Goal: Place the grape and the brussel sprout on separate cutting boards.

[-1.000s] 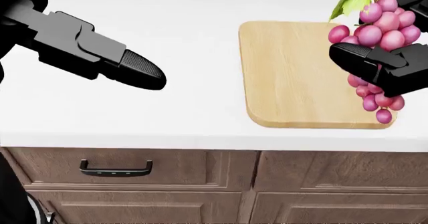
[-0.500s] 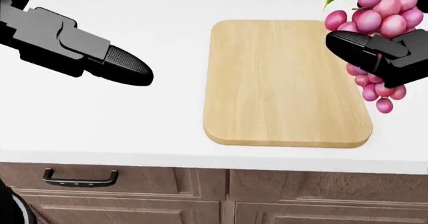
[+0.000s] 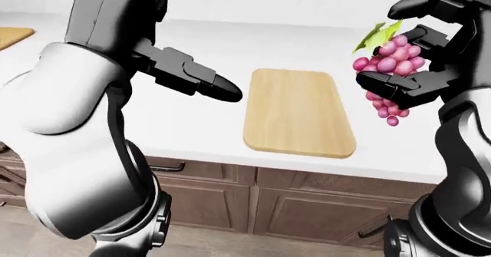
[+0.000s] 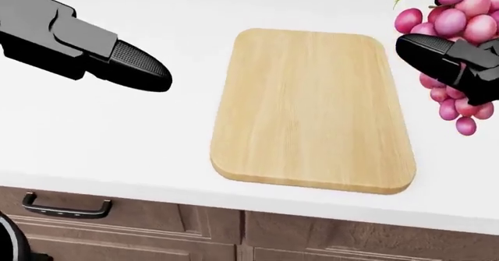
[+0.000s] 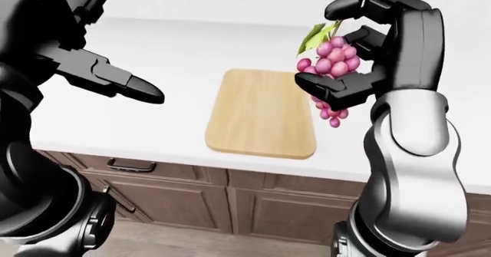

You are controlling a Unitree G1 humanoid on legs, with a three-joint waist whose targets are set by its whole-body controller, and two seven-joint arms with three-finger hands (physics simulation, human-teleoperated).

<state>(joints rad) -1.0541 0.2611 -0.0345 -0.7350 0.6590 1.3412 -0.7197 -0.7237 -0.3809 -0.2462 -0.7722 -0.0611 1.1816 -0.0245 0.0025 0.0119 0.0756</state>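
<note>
Left-eye view. The right hand held the grape up in the air, its fingers curled round the bunch from above and below, the leaf sticking out at upper left. The bunch hung to the right of the cutting board, above the white counter, not over the wood. The left hand was empty, its fingers pointing straight out toward the board. A corner of a second board showed at the far left edge. No brussel sprout in sight.

Head view. The board filled the middle; the grapes sat at the right edge, partly cut off, with a dark finger across their lower half. The lowest grapes dangled free below the grip.

Right-eye view. The bunch appeared to overlap the board's right edge here, so its true offset was hard to judge. I could not tell how firmly the fingers bore on the fruit.

Risks, as I judged them: let go where it hung, the bunch would likely land on the counter or the board's rim and roll off. The loose lower grapes could catch the board's edge on a low sideways pass. The outstretched left hand stood near the board and could nudge it if it drifted right.
</note>
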